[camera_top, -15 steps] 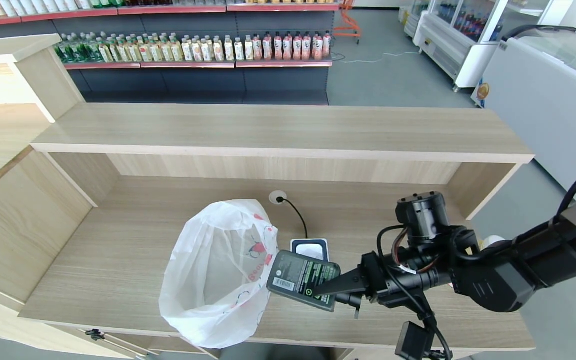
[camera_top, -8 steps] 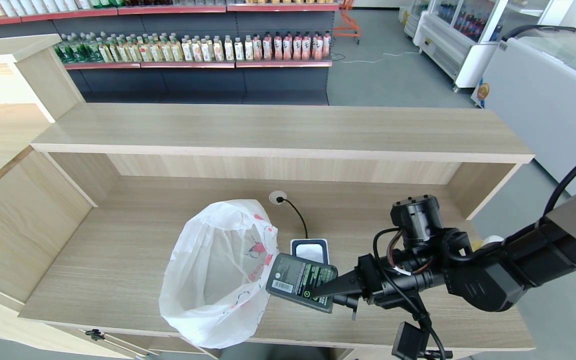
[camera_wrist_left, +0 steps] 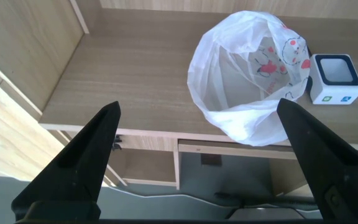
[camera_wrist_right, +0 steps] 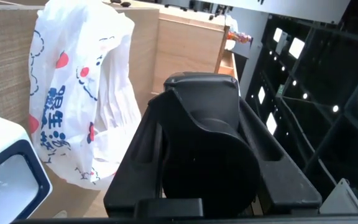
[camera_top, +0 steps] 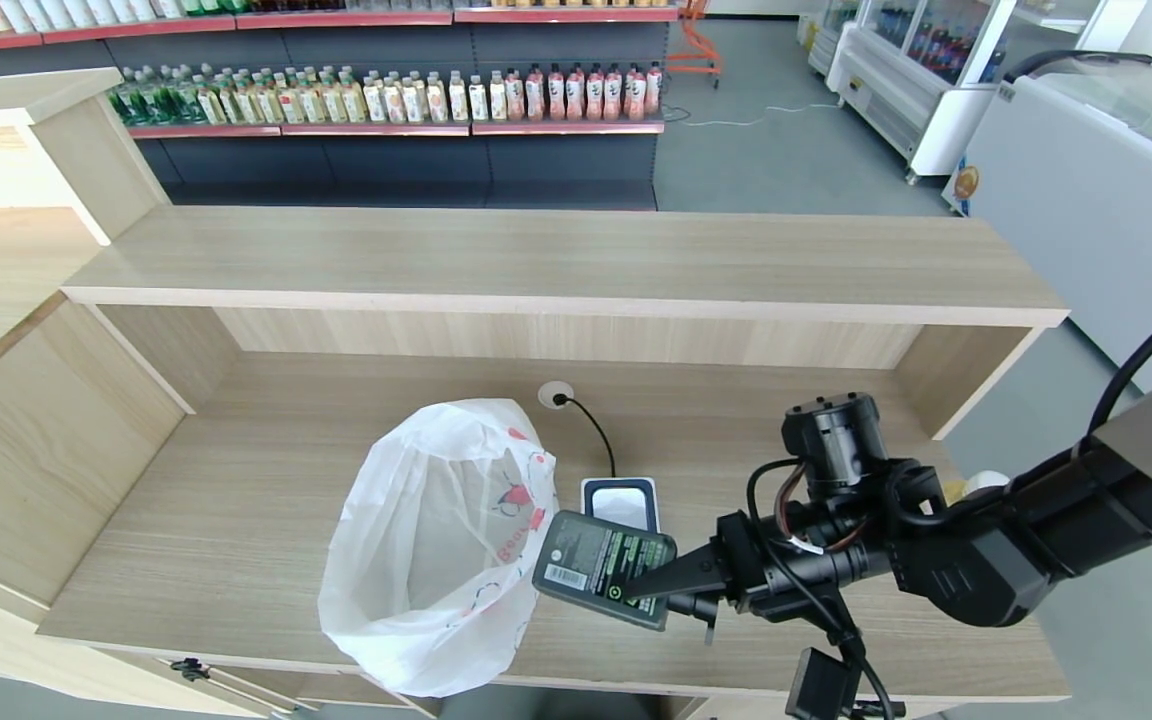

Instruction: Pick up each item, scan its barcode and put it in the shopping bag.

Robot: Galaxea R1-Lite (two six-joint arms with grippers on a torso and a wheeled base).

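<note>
One dark package (camera_top: 596, 565), barcode label up, is clamped in the right end effector (camera_top: 664, 600) above the scanner (camera_top: 621, 497), beside the shopping bag (camera_top: 406, 570). Left wrist view: left end effector (camera_wrist_left: 199, 111) spread wide over the desk (camera_wrist_left: 135, 81). Right wrist view: package beside the red-printed shopping bag.

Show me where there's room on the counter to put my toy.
The widest bare patch lies between the bag and the left wall. Another runs behind the bag. Crowded by the scanner, where the right gripper holds a pack.
</note>
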